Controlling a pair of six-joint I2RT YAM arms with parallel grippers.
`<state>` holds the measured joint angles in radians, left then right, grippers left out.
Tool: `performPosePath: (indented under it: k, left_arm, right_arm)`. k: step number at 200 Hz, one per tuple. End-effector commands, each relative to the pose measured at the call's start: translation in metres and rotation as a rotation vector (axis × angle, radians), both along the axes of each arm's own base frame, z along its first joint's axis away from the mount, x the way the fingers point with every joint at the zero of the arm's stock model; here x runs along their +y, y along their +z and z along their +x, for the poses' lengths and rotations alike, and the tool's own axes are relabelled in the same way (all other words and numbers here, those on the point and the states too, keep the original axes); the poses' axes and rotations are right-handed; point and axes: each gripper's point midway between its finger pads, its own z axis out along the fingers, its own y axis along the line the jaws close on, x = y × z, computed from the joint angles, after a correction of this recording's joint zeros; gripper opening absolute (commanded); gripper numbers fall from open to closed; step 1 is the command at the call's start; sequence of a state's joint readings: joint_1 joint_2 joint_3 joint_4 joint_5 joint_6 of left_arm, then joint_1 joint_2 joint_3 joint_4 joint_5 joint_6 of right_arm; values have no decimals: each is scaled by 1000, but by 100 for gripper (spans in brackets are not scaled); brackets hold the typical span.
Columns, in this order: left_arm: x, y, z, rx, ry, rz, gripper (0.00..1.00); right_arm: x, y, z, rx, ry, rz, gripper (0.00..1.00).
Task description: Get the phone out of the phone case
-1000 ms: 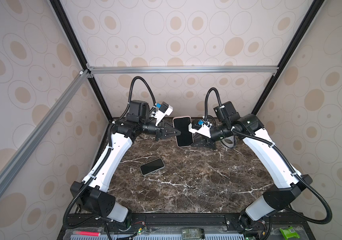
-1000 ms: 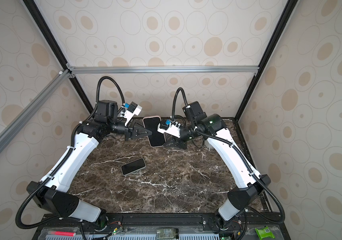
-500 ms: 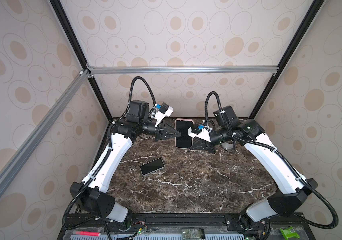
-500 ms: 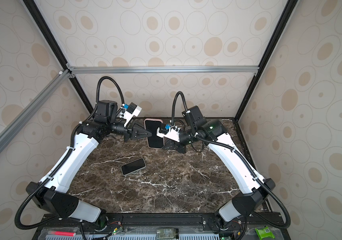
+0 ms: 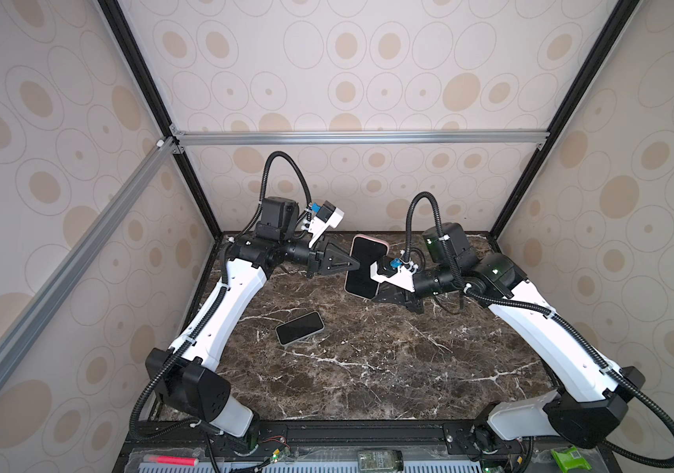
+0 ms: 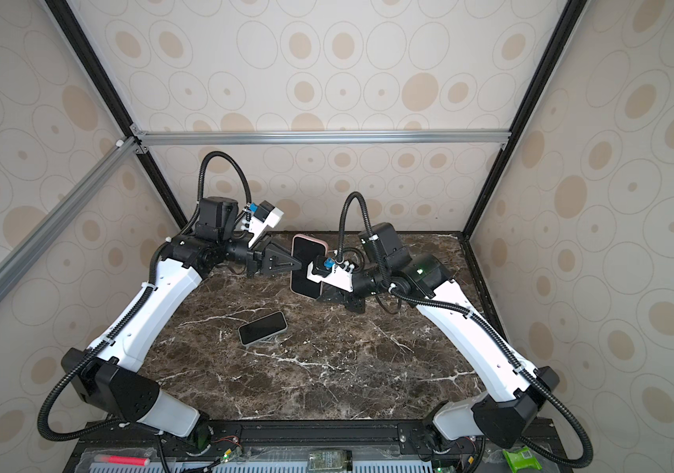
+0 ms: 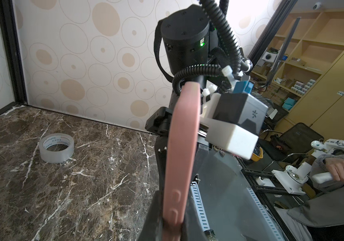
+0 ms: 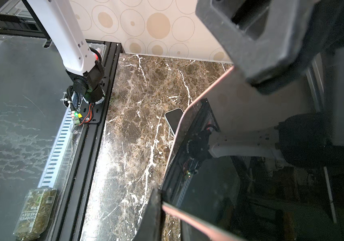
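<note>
A phone (image 5: 363,266) with a dark screen, in a pink phone case (image 5: 369,237), hangs in the air at the back middle in both top views (image 6: 306,266). My left gripper (image 5: 355,264) is shut on the case's left long edge; the left wrist view shows the pink case side (image 7: 183,146) with its buttons pinched between the fingers of my left gripper (image 7: 172,225). My right gripper (image 5: 374,297) is shut on the lower right edge. In the right wrist view one black finger (image 8: 154,208) presses the pink rim (image 8: 187,219) beside the screen (image 8: 219,198).
A second phone (image 5: 299,329) in a pale case lies screen-up on the marble table (image 5: 368,368), left of middle. A clear tape roll (image 7: 56,148) sits near the back wall. A herb jar (image 5: 380,460), a green packet (image 5: 570,458) and a pink marker (image 5: 171,460) lie at the front.
My right gripper has dropped lower and shifted slightly toward the front, and the cased phone has come down a little and tilted with it. The left arm has barely moved.
</note>
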<state>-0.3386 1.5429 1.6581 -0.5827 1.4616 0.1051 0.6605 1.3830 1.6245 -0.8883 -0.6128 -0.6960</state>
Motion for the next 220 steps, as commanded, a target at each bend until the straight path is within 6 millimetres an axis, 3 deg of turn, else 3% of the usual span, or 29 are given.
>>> performPosePath:
  k: [1,72,124,144,165,177,196,220]
  left_arm:
    - [-4,-25,49,73,191,101,0]
    - [-5,-35,50,109,187,108,0]
    - [-2,-30,50,95,190,93,0]
    - [2,-24,54,85,221,70,0]
    - [8,-15,57,62,254,19,0]
    - [12,-3,56,33,274,-30,0]
    - [17,15,51,-5,303,-120,0]
    - [23,32,43,-41,331,-210,0]
  right_arm:
    - [27,31,-47,-181,249,111,0]
    - [34,39,-46,-258,228,128,0]
    - [32,41,-39,-265,144,165,0]
    - [24,33,-31,-239,48,154,0]
    - [9,29,-1,-207,-212,199,0]
    - [0,22,14,-160,-352,242,9]
    - [-6,10,21,-94,-452,297,25]
    - [-11,9,30,-8,-566,410,31]
